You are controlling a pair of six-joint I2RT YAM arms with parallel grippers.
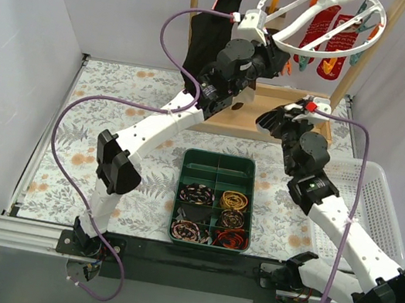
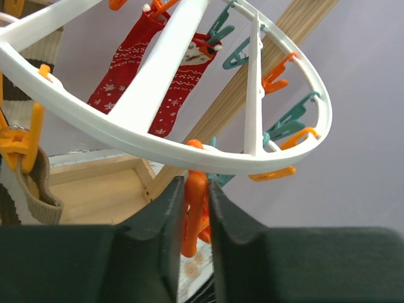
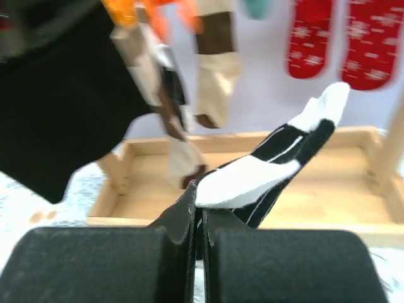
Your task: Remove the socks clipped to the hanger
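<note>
So the white ring hanger [image 2: 240, 163] tilts overhead, with two red socks [image 2: 123, 66] dangling straight down off its far rim. They're across the ring from the left hand [image 2: 196, 192], pinched narrow on an orange clip [image 2: 194, 211] at the near rim and probably closer (right hand [image 3: 197, 218] sits lower, clamped on a black-and-white sock [image 3: 252, 173])

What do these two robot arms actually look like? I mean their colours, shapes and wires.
The left arm and the right arm are both slim white tubes joined by chunky, rounded black joints. A purple cable loops loosely along each one. The left gripper and the right gripper each have two thick matte black fingers. A small red part sits near the right wrist.
</note>
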